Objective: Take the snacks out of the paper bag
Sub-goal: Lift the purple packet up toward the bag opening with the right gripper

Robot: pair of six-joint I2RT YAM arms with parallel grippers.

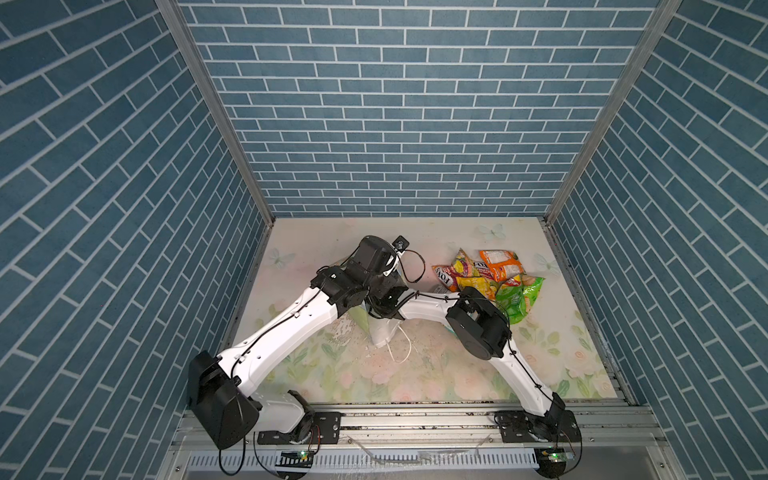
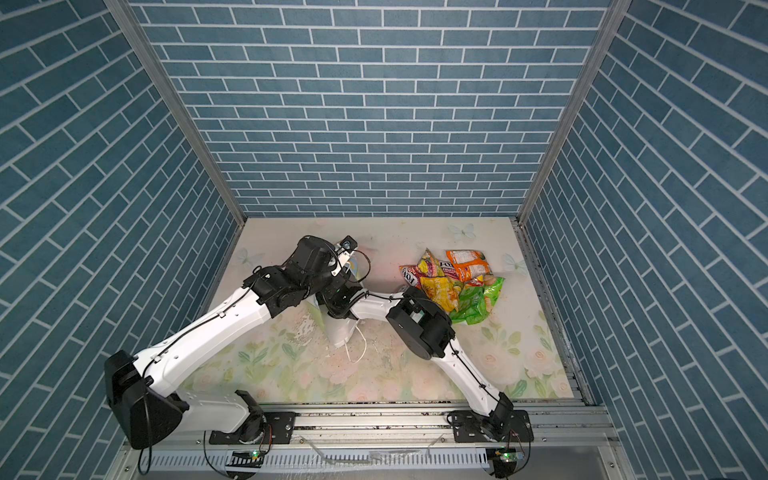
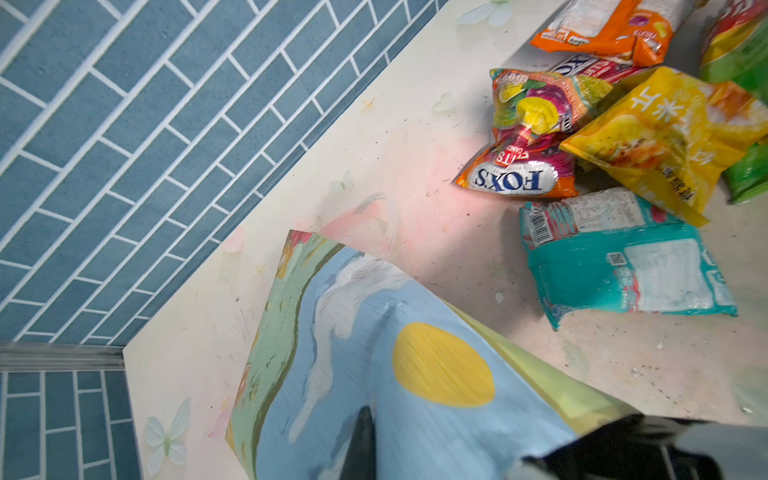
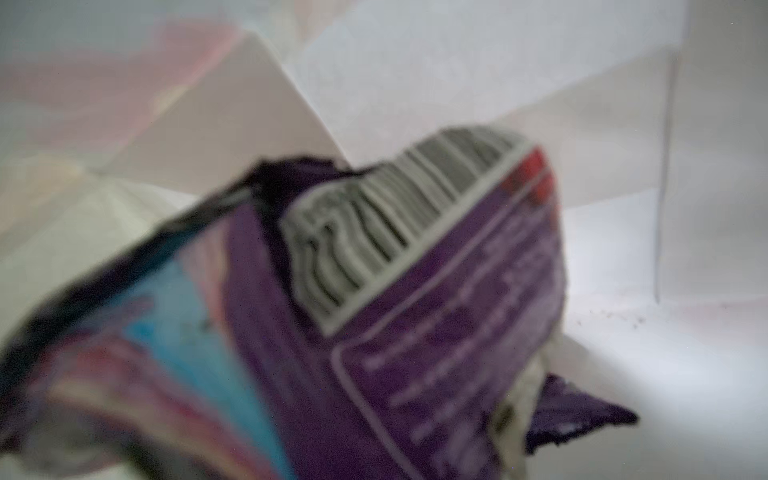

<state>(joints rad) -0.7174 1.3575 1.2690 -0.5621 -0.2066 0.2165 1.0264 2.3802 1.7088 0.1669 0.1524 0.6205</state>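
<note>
We look down on blue brick-patterned walls [image 1: 374,104] closing three sides of a floral-printed surface [image 1: 457,374], where two white-and-black arms meet over the middle. Beneath their wrists is the paper bag [image 3: 353,332], painted with sky, cloud, a yellow sun and green meadow. It appears tilted, and in both top views a white part of it and a loose white cord handle [image 1: 401,353] trail toward the near edge. To its right, apart from it and toward the back, the snacks [image 1: 473,286] lie heaped on the surface. A green packet [image 1: 519,301] is at the heap's right edge, with a yellow packet [image 3: 665,137] overlapping it. An orange packet [image 3: 615,29] lies farthest back, next to a fruit-print packet [image 3: 536,104] lettered FOX'S. A teal packet [image 3: 623,266] lies face down, the one nearest the bag. The left hand [image 3: 362,436] is pinched tight on the bag's printed wall, one dark finger pressed against the blue paper. The right hand [image 1: 386,303] is plunged into the bag, its fingertips hidden. Its wrist camera sees a blurred purple packet [image 4: 436,311] with a barcode, close up against the white interior. We cannot tell whether that hand has closed on the packet.
</note>
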